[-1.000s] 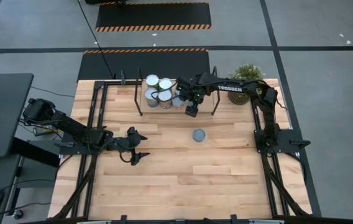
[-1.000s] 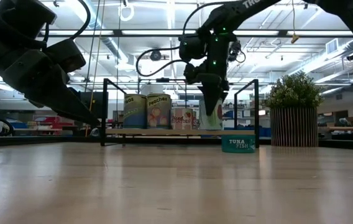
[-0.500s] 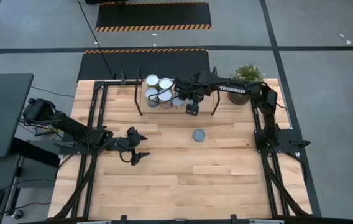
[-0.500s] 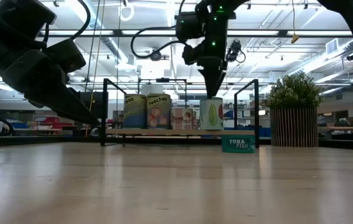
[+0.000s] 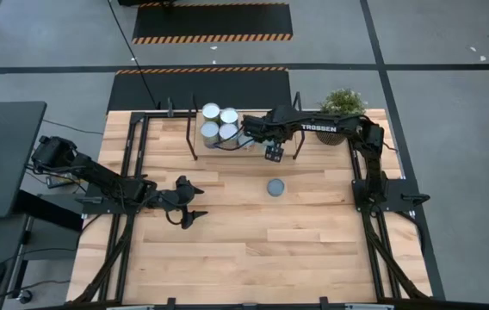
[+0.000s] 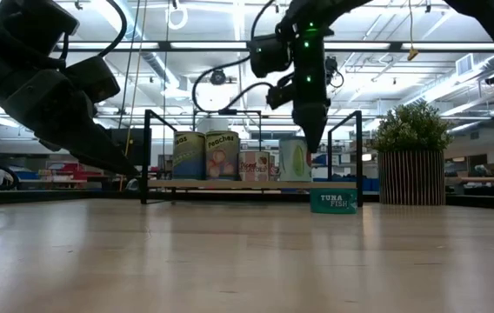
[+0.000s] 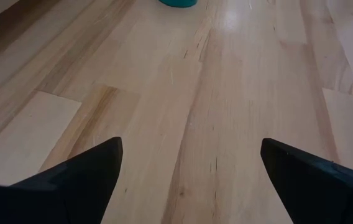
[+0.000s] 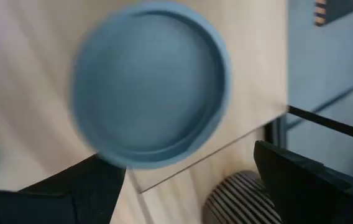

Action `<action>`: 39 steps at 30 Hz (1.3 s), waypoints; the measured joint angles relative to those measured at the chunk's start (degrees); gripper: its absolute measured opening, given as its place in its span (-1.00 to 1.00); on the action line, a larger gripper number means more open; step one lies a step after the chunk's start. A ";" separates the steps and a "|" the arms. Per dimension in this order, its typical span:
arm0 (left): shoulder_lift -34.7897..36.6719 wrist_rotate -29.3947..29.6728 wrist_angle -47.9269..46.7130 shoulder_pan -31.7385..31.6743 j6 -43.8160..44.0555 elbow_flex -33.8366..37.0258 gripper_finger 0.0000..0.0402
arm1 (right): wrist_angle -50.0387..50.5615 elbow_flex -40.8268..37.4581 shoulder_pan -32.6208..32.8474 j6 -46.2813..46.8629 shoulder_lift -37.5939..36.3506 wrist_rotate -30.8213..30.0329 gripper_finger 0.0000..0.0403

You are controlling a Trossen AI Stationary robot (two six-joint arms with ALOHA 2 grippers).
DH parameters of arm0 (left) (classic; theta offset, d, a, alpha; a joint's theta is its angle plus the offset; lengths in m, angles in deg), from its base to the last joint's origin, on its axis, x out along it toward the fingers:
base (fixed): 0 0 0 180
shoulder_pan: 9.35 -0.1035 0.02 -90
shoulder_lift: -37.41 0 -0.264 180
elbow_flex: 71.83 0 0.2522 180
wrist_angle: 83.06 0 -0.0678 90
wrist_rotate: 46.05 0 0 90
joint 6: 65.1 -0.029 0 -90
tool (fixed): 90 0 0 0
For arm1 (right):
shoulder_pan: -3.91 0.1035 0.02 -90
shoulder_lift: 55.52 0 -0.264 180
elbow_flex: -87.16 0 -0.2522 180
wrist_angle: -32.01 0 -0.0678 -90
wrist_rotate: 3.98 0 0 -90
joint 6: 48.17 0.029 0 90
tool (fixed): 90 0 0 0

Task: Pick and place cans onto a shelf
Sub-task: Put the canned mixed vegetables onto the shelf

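The right gripper (image 6: 312, 143), fingers spread and empty, has lifted off the corn can (image 6: 295, 160), which stays standing on the shelf (image 6: 247, 184) beside the other cans (image 5: 217, 127). That placement looks finished. One teal tuna can (image 5: 275, 187) waits on the table before the shelf. The left gripper (image 5: 191, 215), also spread, idles farther out.

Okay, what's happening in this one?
The right hand hangs open over the shelf, above the can at the end of the row, holding nothing. Several cans stand on the shelf. One short teal tuna can is on the table in front of it, not yet shelved. The left hand waits open, low over the table nearer the front, empty.
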 joint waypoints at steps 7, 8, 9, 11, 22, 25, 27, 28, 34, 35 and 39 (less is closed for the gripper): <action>-0.01 0.00 -0.01 0.00 0.00 -0.01 0.94 | -6.40 -2.22 -2.02 -3.34 0.00 -6.16 0.77; -0.01 0.00 -0.01 0.00 0.00 -0.01 0.94 | -7.39 -2.22 -2.35 -3.84 0.00 -6.20 0.77; -0.01 0.00 -0.01 0.00 0.00 -0.01 0.94 | -8.02 -2.22 -2.59 -4.20 0.00 -6.18 0.77; 0.00 0.00 -0.01 0.00 0.00 -0.01 0.94 | -7.78 -2.22 -2.82 -4.88 0.00 -6.25 0.77; -0.01 0.00 -0.12 0.00 0.00 0.01 0.94 | 0.60 -2.22 0.66 0.08 0.00 -2.69 0.77; 0.02 0.00 -0.12 0.00 0.00 -0.01 0.94 | 2.19 -2.22 3.25 1.87 -0.17 -2.00 0.77; -0.01 0.00 -0.12 0.00 0.00 -0.01 0.94 | 3.00 -2.22 4.91 2.36 -0.44 -2.94 0.77; -0.01 0.00 -0.12 0.00 0.00 -0.01 0.94 | 2.88 -2.20 5.60 2.42 -0.62 -3.93 0.77; -0.01 0.00 -0.11 0.00 0.00 -0.01 0.94 | 2.27 -2.22 7.31 2.29 -3.10 -7.10 0.77; -0.01 0.00 -0.12 0.00 0.00 -0.01 0.94 | 1.77 -2.22 7.40 2.26 -3.58 -7.53 0.77; 0.00 0.00 -0.09 0.02 0.00 -0.01 0.94 | -0.35 -2.22 7.23 0.12 -5.86 -10.09 0.77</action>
